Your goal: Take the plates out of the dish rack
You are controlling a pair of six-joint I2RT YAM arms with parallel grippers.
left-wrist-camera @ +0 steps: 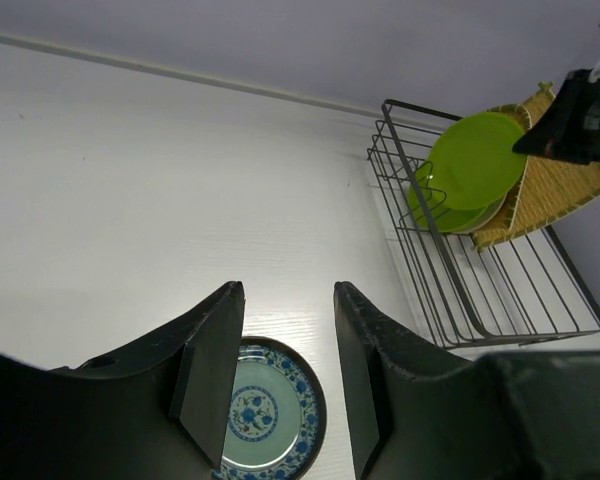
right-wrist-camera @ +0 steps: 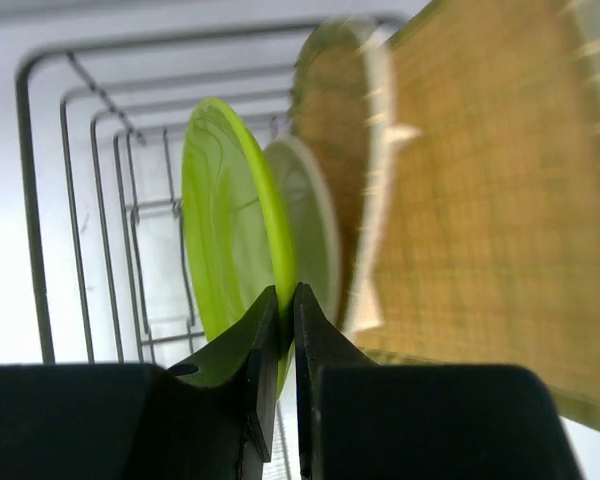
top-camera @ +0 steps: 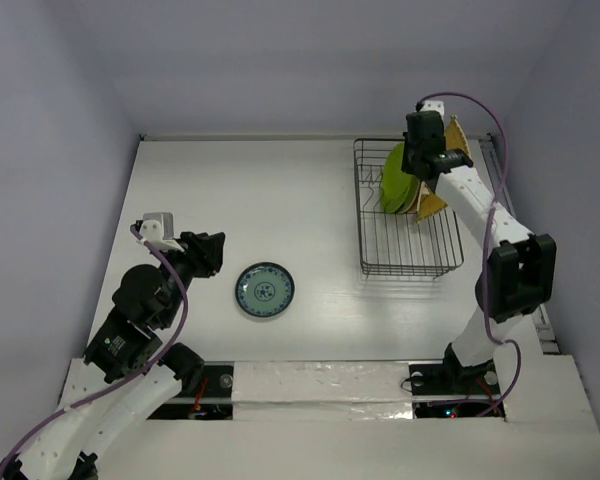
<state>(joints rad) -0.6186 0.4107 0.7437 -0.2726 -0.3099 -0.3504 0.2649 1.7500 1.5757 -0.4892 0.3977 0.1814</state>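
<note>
The grey wire dish rack stands at the back right. In it stand a lime-green plate, a second plate behind it, and two woven straw-yellow tray plates. My right gripper is shut on the rim of the front lime-green plate, its fingers pinching the edge. The cream-rimmed plate and the straw trays sit behind it. The teal patterned plate lies flat on the table. My left gripper is open and empty to the left of it, with the plate beyond its fingers.
The rack has upright prongs and its near half holds nothing. White walls enclose the table on the left, back and right. A taped seam runs along the near edge by the arm bases.
</note>
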